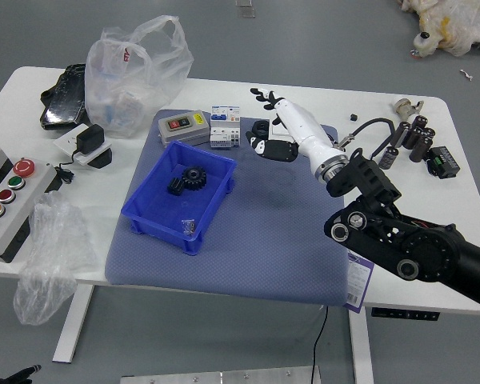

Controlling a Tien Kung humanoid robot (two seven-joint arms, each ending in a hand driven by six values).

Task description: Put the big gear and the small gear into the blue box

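Inside the blue box (156, 228), toward its far right, lies the big black gear (194, 178). The small black gear (176, 186) is close beside it on the left, also on the box's floor. My right hand (266, 124) is to the right of the box and beyond the gears, above the blue-grey mat, with its fingers spread and nothing held. At the picture's lower left corner rests my left arm (20, 376), of which only a dark tip shows.
Behind the box are a grey device (184, 127) and a small white-blue circuit breaker. A button panel (12, 196) and plastic bags (136, 72) are on the left. Black cylinders (418, 136) stand at the right. The mat (256, 240) extends right of the box.
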